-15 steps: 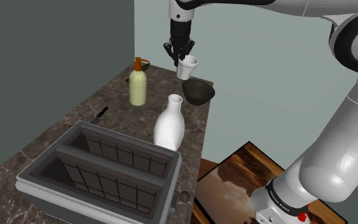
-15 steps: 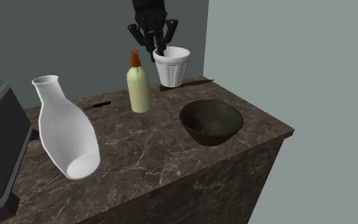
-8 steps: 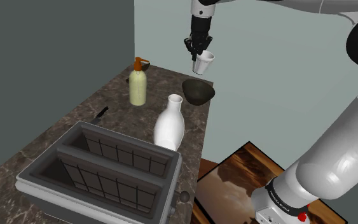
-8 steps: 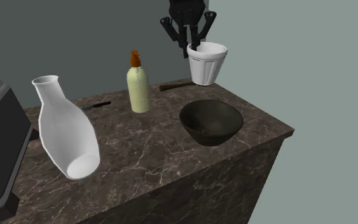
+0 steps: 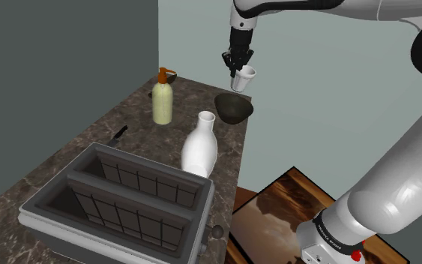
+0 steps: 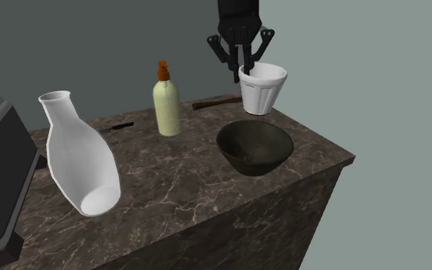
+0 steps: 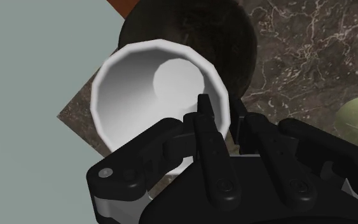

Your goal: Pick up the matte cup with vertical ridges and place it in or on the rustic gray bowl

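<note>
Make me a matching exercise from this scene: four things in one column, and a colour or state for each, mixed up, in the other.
Column one:
1. cup
2. bowl
3. bottle
4. vase

Column two:
A. pale yellow with an orange top
B. held in the air by the gripper
C. white, narrow neck, standing on the counter
D. dark and empty, sitting on the counter

Pairs: 1-B, 2-D, 3-A, 4-C
</note>
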Tool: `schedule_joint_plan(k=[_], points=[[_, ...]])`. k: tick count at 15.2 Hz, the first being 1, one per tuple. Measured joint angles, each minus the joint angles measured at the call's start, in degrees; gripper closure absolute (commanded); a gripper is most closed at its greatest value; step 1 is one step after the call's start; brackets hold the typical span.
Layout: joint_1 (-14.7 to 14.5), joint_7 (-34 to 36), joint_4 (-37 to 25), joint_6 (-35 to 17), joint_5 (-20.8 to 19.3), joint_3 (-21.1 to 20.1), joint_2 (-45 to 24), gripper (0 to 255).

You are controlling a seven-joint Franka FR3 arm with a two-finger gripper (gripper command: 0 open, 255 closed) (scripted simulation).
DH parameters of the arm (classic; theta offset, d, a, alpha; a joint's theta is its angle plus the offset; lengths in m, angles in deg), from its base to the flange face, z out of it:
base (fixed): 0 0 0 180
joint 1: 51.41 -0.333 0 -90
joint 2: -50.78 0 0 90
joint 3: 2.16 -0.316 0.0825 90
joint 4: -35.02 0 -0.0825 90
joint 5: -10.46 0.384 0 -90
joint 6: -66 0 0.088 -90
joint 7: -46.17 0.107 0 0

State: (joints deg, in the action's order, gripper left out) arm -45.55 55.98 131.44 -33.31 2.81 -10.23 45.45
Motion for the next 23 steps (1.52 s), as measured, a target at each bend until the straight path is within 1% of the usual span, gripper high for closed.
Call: schedule_joint_plan(k=[12, 19, 20, 23], points=[[0.1, 1.1, 8.5, -9.0, -0.4, 0.1, -0.6, 255], [0.1, 1.3, 9.4, -10.3, -0.5, 0.1, -1.0, 255], [0.1, 1.3, 9.5, -10.3, -0.5, 0.1, -1.0, 0], [0.1, 1.3, 9.5, -10.4, -0.5, 0.1, -1.0, 0]])
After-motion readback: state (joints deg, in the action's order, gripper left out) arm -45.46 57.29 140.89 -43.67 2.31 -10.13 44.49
